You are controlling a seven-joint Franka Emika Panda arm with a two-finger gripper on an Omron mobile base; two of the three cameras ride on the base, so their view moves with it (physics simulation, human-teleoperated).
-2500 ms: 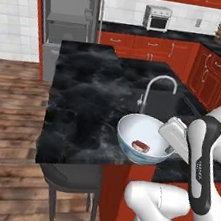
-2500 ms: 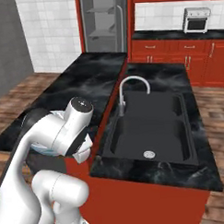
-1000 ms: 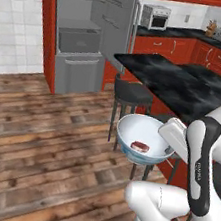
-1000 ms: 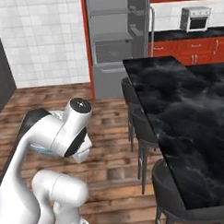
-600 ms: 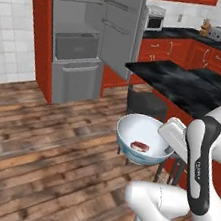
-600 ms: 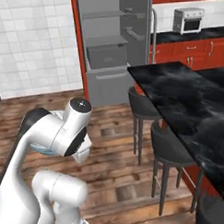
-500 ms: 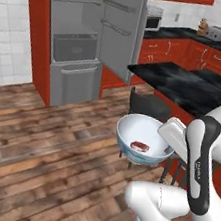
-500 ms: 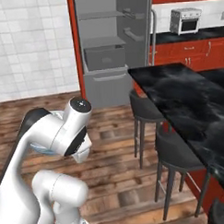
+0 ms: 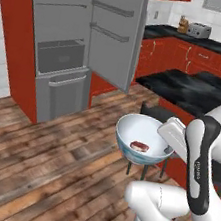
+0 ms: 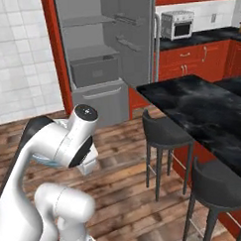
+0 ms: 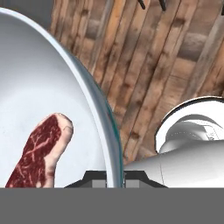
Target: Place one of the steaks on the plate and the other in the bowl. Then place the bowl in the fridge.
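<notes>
My gripper (image 9: 169, 148) is shut on the right rim of the pale bluish-white bowl (image 9: 140, 135) and holds it level above the wooden floor. One dark red marbled steak (image 9: 138, 146) lies in the bowl's bottom. In the hand view the bowl's rim (image 11: 101, 114) runs down between my fingertips, my gripper (image 11: 114, 178) is clamped on it, and the steak (image 11: 40, 152) lies at the left. The grey fridge (image 9: 75, 41) stands ahead with its door swung open, showing shelves and a drawer (image 10: 94, 70). The plate and the second steak are out of view.
A black marble island counter (image 10: 201, 114) with dark bar stools (image 10: 165, 133) lies to the right. Red cabinets (image 9: 192, 57) with a toaster (image 9: 198, 30) line the back wall. Open wooden floor (image 9: 36, 146) stretches between me and the fridge.
The whole scene has shifted as the base drove: the open fridge is larger and nearer, and the island has slid right. The bowl with the steak stays in my gripper.
</notes>
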